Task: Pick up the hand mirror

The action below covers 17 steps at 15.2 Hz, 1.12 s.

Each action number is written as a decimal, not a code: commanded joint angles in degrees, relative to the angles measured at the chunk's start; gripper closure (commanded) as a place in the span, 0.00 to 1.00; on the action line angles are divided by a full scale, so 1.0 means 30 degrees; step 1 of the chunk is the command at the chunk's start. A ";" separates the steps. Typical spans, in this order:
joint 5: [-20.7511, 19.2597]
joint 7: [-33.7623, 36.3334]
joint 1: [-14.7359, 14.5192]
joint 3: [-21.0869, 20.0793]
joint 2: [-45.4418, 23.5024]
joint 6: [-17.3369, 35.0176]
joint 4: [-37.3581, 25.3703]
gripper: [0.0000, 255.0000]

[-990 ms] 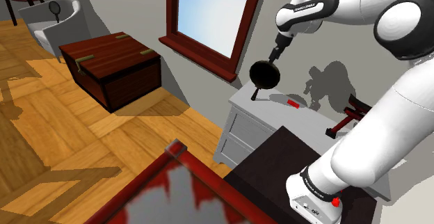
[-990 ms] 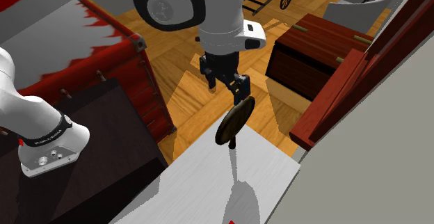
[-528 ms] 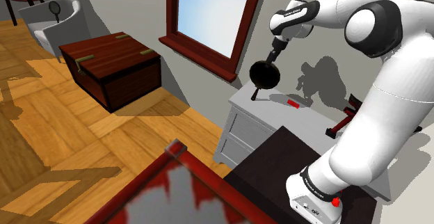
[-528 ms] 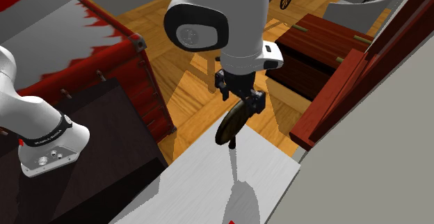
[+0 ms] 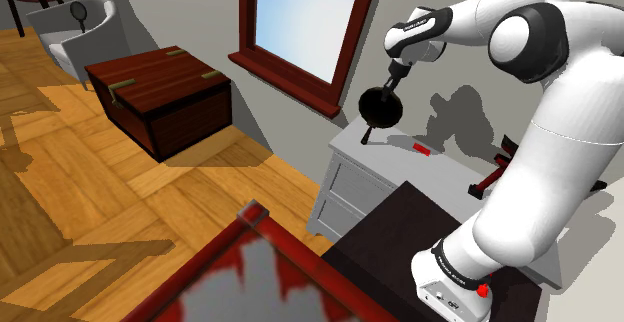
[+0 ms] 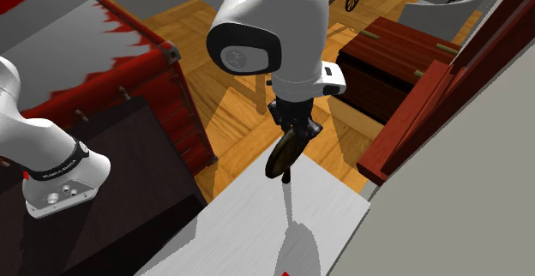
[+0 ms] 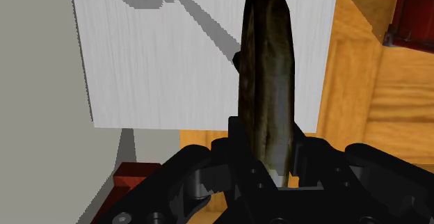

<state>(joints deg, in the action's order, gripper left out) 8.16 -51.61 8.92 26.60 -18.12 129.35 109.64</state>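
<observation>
The hand mirror (image 5: 380, 107) is a dark round disc standing upright on its short handle at the near corner of the grey dresser (image 5: 372, 175). My gripper (image 5: 393, 78) comes down onto its top rim from above. In the second exterior view the mirror (image 6: 287, 151) shows edge-on under the gripper (image 6: 297, 134), its handle tip on the white dresser top (image 6: 309, 214). In the wrist view the mirror's dark edge (image 7: 266, 83) runs straight out from between the fingers, and the gripper (image 7: 268, 158) is shut on its rim.
A small red item (image 5: 422, 150) and a red-and-black tool (image 5: 495, 175) lie farther along the dresser. A window (image 5: 300, 20) is close behind the mirror. A dark wooden chest (image 5: 160, 95) and a white armchair (image 5: 85, 25) stand on the floor beyond.
The gripper has lowered a little onto the mirror's rim and its fingers have shut on it. The arm's upper joints swung over. The mirror stands where it was.
</observation>
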 commanded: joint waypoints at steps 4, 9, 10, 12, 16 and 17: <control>0.0004 0.0000 0.0000 -0.0003 -0.0007 0.0010 0.0000 1.00; -0.0148 0.0076 -0.0036 0.0068 0.0235 -0.0434 -0.0225 1.00; -0.0227 0.0123 -0.0061 0.0100 0.0362 -0.0652 -0.0329 1.00; -0.0381 0.0214 -0.0108 0.0160 0.0607 -0.1091 -0.0550 1.00; -0.0659 0.0379 -0.0185 0.0259 0.1054 -0.1985 -0.1046 1.00; -0.0723 0.0416 -0.0202 0.0281 0.1157 -0.2211 -0.1181 1.00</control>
<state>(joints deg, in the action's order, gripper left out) 6.12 -50.44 8.31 27.39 -14.82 123.55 106.81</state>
